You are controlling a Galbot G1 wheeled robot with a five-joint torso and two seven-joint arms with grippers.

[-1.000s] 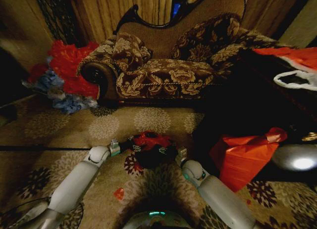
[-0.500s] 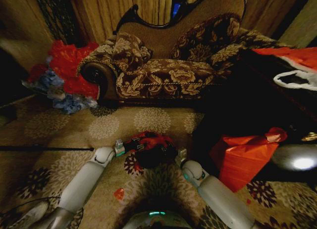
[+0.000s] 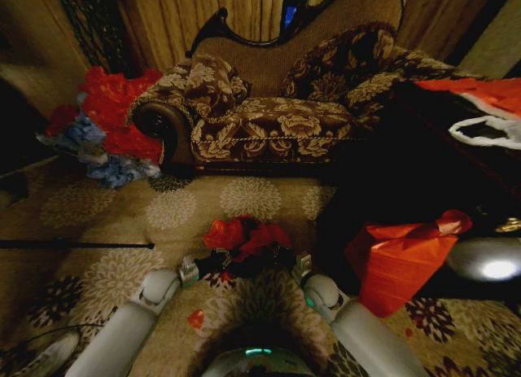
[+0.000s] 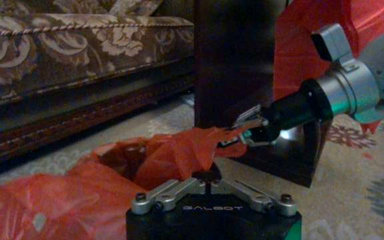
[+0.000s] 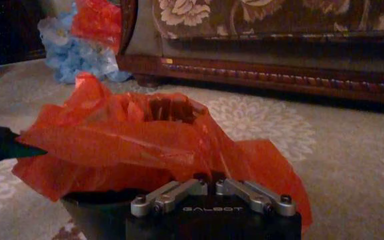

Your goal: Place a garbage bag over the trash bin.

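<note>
Working through the spreading step: pulling the garbage bag [image 3: 240,233] open above the trash bin [image 5: 86,214], not yet seating it around the rim.

Gripping the bag from two sides of the bin. With the left claw [image 3: 213,263] at the bin's left side, clenching on the red film. With the right claw [image 3: 285,258] at the bin's right side, pinching a fold of the bag's edge, seen most plainly from the left wrist.

Holding the bag bunched directly over the bin's mouth, touching its top and billowing upward and a little toward the bin's far side, with an opening in the film facing up. Showing just a dark slice of the bin's wall beneath the plastic in the right wrist view; judging the rim as partly draped at best, without being able to tell about the near edge.

Standing on the patterned carpet [image 3: 171,210], with the sofa [image 3: 269,124] beyond the bin and an orange-red bundle [image 3: 399,259] off to the bin's right.

Judging the next move as calling for drawing the two held edges apart, wider than the bin's mouth, then lowering them evenly past the rim on both sides. Calling also for a gentle pull: thin crinkly film probably slipping or tearing under a hard tug, and a small bin likely tipping if dragged sideways.
</note>
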